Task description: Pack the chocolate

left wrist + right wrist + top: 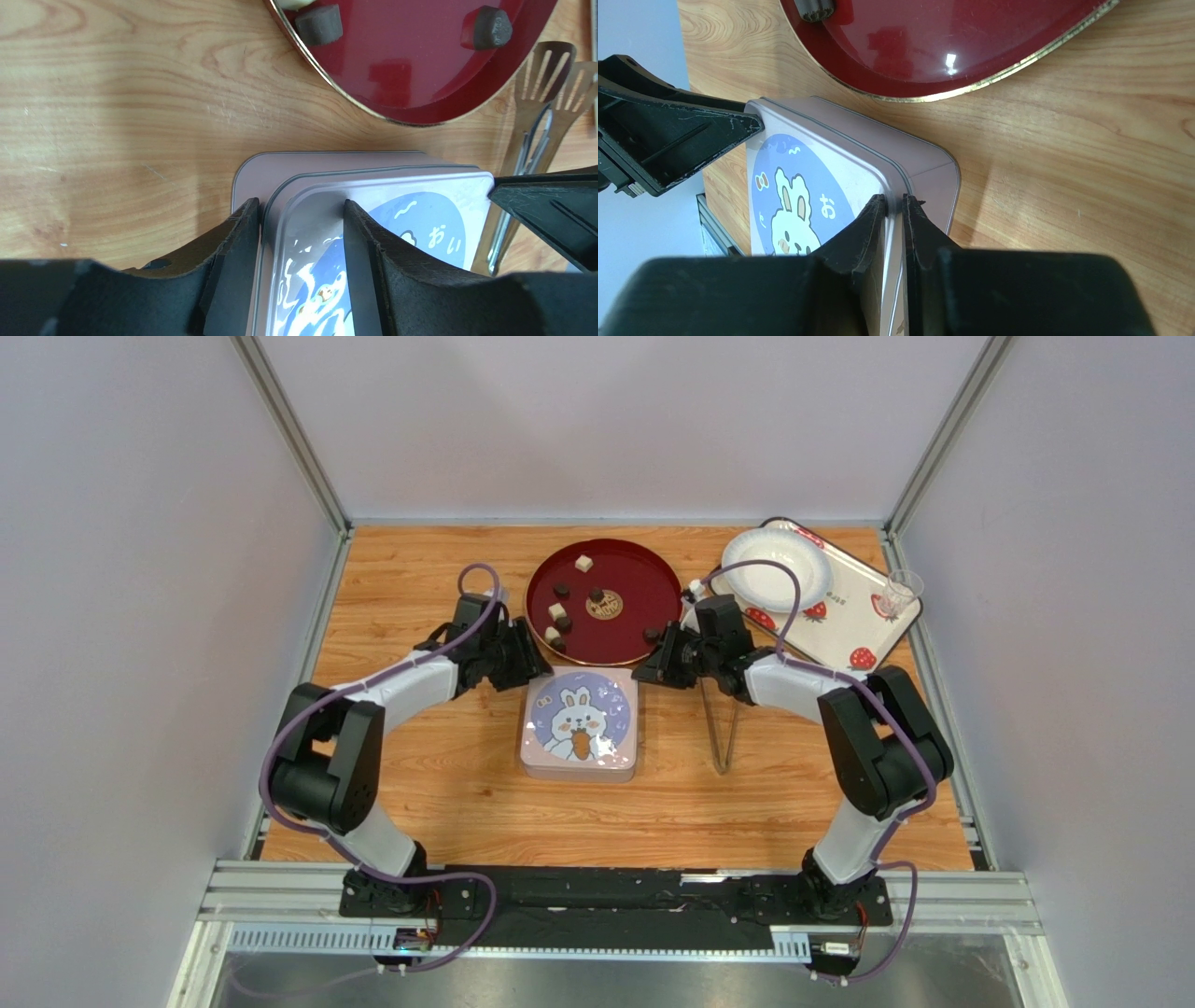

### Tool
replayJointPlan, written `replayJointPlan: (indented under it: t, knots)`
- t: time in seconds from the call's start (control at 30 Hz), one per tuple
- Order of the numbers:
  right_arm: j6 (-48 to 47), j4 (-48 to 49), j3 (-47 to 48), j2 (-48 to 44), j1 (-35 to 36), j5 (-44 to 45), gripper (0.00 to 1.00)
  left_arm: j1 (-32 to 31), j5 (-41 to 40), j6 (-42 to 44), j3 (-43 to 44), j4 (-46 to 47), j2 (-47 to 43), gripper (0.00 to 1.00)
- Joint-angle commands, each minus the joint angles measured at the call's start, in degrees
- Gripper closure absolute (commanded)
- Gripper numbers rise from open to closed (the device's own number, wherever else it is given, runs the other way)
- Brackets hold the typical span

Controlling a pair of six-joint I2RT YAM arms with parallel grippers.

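Top external view: the chocolate point(561, 616) lies on the red plate point(638, 571), just behind the tin point(579, 725), midway between both arms and about equally near each. We note the right gripper point(895, 201) pinching the right rim of the lid point(808, 171). The left gripper point(300, 206) stands spread astride the left rim, not yet clamped. We judge the lid must lift straight up first.
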Motion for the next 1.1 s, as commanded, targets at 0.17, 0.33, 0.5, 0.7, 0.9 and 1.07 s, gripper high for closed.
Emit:
replayJointPlan:
  t: [0.17, 0.33, 0.5, 0.7, 0.9, 1.07]
  knots:
    - [-2.33, -7.13, -4.83, -5.19, 1.53, 1.73, 0.82, -1.96, -0.93, -3.08, -7.65, -4.81, -7.26, 0.49]
    - [-2.94, -11.08, -1.92, -11.16, 1.71, 3.05, 0.63, -1.96, -5.41, -1.32, -2.11, -11.74, -16.84, 0.31]
    - [-0.32, -13.72, -6.83, -21.70, 2.58, 2.35, 0.43, -2.40, -4.81, -0.44, -4.90, -17.38, -27.48, 0.23]
    - [4.08, -13.11, -16.77, -29.70, 9.25, 1.38, 0.40, -3.54, 1.43, -2.46, -16.23, -19.32, -38.29, 0.24]
    - [8.74, -8.03, -22.39, -31.13, 12.60, 2.97, 0.41, -3.72, 3.01, -3.69, -22.05, -16.52, -41.38, 0.27]
    - [9.53, -5.47, -22.58, -28.49, 12.69, 2.35, 0.43, -3.72, 3.72, -4.48, -23.55, -12.13, -37.69, 0.31]
